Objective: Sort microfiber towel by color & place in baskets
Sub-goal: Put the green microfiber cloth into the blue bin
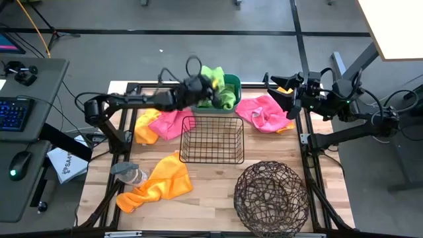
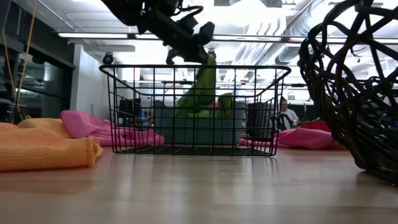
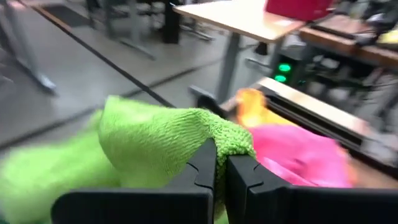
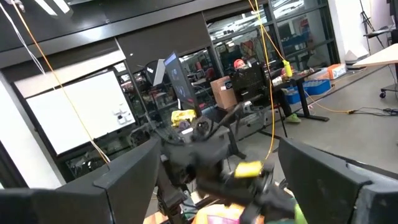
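A green microfiber towel [image 3: 161, 140] is pinched in the closed jaws of the left gripper [image 1: 198, 84], right over the teal tub [image 1: 232, 84] at the tabletop's far edge, where more green cloth is piled. The black wire basket [image 1: 212, 139] is parked just in front of the tub, with bare wood between it and the round woven basket [image 1: 271, 197]. Pink towels [image 1: 170, 123] and an orange towel [image 1: 158, 183] are spread around. The right gripper [image 1: 289, 98] is held by the far right edge, jaws spread wide.

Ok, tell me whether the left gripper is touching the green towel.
Touching. The left wrist view shows the left gripper shut on a fold of the green towel, pinched between its fingers.
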`<action>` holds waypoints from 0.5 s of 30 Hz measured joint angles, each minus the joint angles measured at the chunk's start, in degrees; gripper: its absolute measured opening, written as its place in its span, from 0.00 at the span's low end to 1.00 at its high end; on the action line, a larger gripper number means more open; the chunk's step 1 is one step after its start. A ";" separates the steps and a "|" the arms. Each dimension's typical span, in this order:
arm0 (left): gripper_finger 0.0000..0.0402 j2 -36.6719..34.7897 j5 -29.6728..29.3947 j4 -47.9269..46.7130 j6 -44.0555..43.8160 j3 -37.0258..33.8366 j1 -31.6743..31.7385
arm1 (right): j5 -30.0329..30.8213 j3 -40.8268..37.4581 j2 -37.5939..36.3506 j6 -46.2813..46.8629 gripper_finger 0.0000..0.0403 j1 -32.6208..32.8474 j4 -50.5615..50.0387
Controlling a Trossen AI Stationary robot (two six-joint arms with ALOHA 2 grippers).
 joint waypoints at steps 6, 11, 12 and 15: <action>0.00 0.00 5.25 1.30 -11.82 -2.55 -6.45 | 0.02 0.00 0.00 -0.27 0.80 0.00 -0.02; 0.00 0.00 -1.19 1.44 -4.48 -2.55 -9.70 | 0.05 0.00 0.00 -1.05 0.80 -0.01 -0.02; 0.00 0.00 -3.50 1.80 -2.63 -2.55 -8.84 | 0.15 0.00 0.00 -1.05 0.80 -0.01 0.00; 0.00 0.00 -5.63 3.13 3.41 -2.53 -3.91 | 1.29 0.00 0.00 -1.05 0.80 0.01 -0.02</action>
